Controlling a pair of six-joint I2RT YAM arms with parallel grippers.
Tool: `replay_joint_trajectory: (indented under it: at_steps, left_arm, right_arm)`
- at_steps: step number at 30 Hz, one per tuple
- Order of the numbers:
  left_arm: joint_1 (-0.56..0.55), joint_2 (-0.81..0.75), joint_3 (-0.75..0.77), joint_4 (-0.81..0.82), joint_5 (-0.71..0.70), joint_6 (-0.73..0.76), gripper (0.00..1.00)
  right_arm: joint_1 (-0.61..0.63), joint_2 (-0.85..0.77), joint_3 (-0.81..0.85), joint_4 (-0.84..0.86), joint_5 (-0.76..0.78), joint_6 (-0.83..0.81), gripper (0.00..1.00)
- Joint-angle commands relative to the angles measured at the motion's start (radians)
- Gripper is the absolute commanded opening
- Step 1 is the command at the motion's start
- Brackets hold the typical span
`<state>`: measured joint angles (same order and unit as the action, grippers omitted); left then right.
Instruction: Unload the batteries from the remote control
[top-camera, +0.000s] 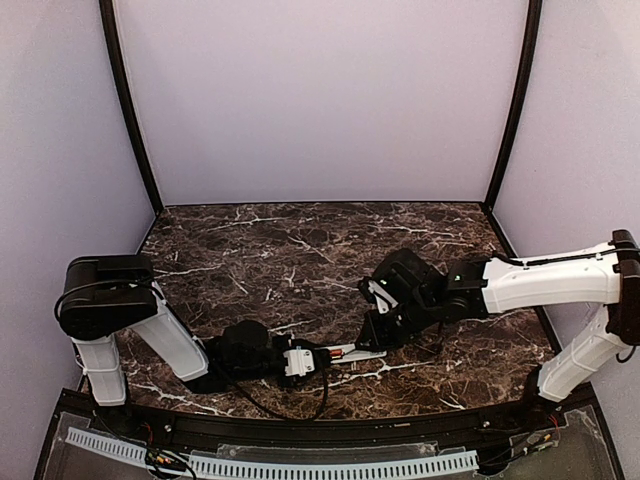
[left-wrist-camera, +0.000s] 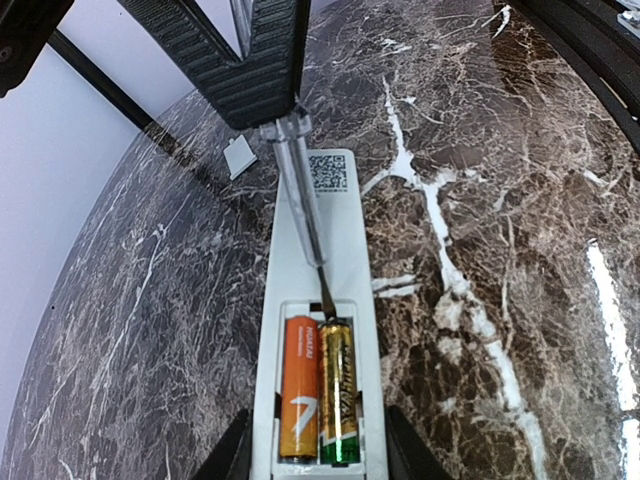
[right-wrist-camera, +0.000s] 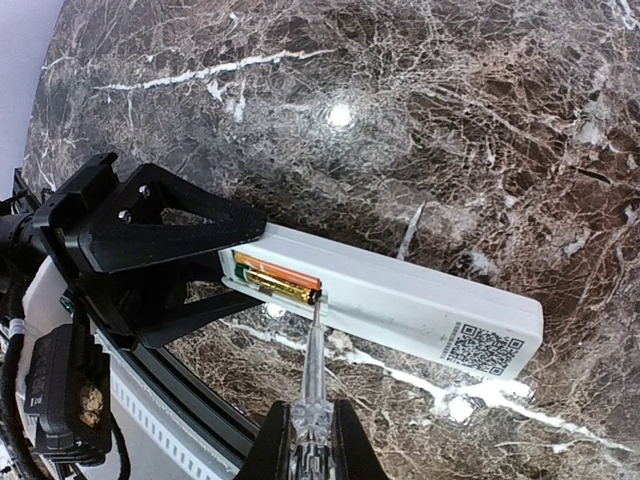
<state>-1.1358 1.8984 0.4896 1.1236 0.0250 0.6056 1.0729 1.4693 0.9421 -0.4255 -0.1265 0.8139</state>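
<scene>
From above, the remote lies on the counter between the two arms. The left claw is clamped on one end of it, and the right claw hangs over the other.

In the left wrist view the remote is white and slim, lying back up, with a QR label at its far end. Its recess is open, and the batteries sit in it side by side, one orange and one gold with a green end. A thin stick slants down so that its tip meets the gold cell's far end. A small white cover lies apart on the counter.

In the right wrist view the right claw is closed on the stick's clear handle, and the left claw grips the remote across its sides at the recess end.

The batteries look light, stiff, smooth and likely to roll. They are probably spring-seated, so levering at an end should suit better than pinching. The remote looks like light, hard plastic that would slide on the polished stone, so the side grip matters.
</scene>
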Motion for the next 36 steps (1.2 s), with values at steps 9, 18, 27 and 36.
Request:
replay_joint_trajectory:
  at_steps: [9,18,27,36]
  left_arm:
    - [0.002,-0.007,0.017,0.021,0.018,-0.009,0.0]
    - [0.001,-0.006,0.019,0.016,0.021,-0.01,0.0]
    - [0.001,-0.006,0.02,0.011,0.023,-0.008,0.0]
    - [0.002,-0.005,0.022,0.0,0.029,-0.004,0.0]
  right_arm:
    - [0.008,-0.014,-0.053,0.207,-0.117,-0.004,0.0]
    - [0.008,-0.038,-0.1,0.302,-0.148,0.023,0.0]
    - [0.008,-0.036,-0.113,0.365,-0.155,0.028,0.0]
    - [0.008,-0.057,-0.122,0.455,-0.198,0.025,0.0]
